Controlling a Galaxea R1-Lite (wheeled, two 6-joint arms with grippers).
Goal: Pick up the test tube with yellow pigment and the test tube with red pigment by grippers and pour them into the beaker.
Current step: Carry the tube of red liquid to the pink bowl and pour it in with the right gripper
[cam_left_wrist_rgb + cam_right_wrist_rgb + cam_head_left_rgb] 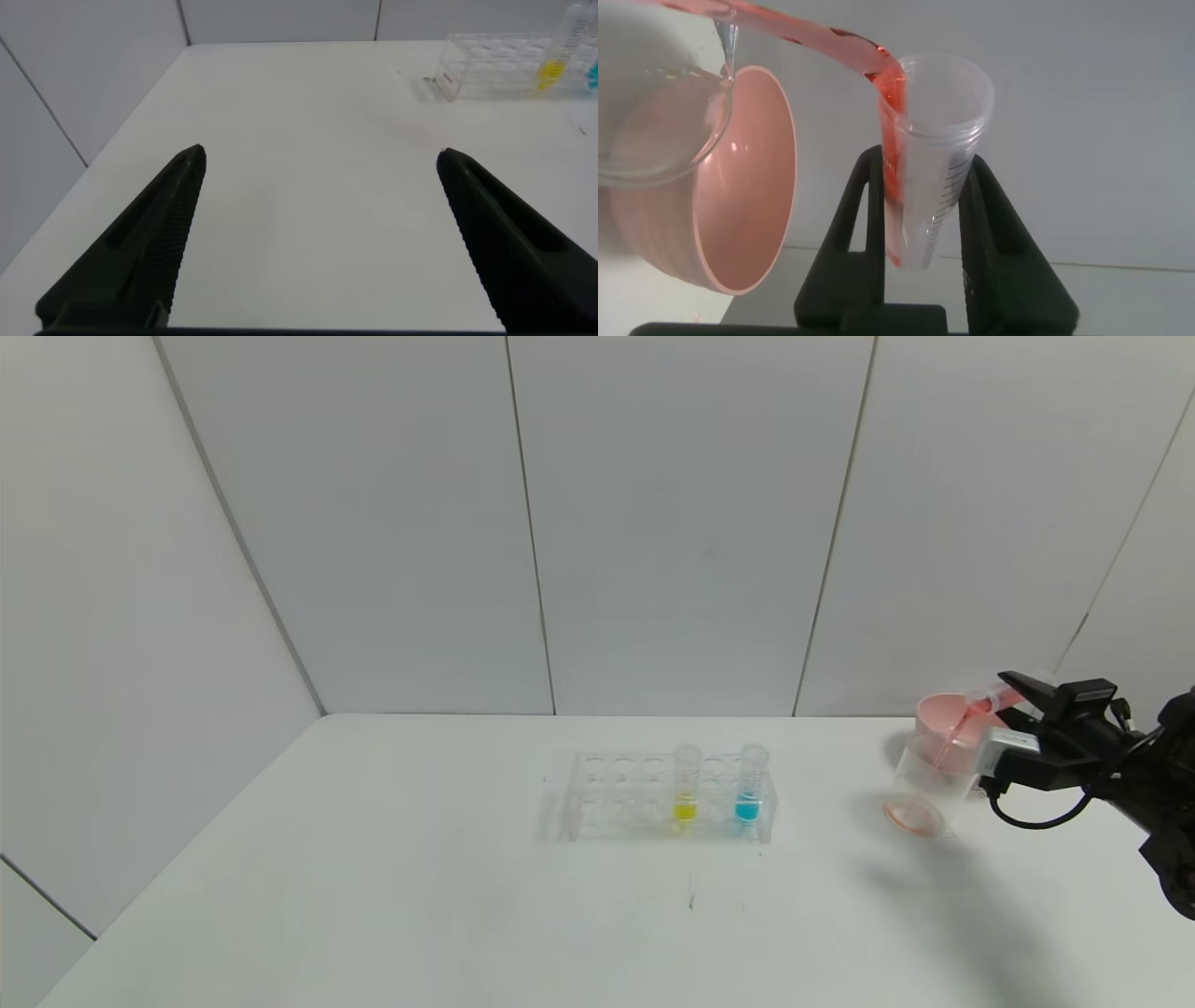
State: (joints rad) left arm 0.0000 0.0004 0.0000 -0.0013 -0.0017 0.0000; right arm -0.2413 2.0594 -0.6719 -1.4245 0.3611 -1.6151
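White table, grey panelled walls, and the pour is on!

Right gripper (1013, 695) has its jaws clenched on the test tube with red pigment (982, 702), tipped just above the beaker (924, 789) beside the pink bowl (948, 714); red streams down inside. Best to hold the mouth over the rim. Test tube with yellow pigment (686, 784) waits in the rack (607, 798), well away from the beaker. Left gripper (318, 233) hangs parked, jaws spread.

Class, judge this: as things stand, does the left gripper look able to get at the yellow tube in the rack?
Probably yes: the left gripper is open, and bare table lies between it and the test tube with yellow pigment.
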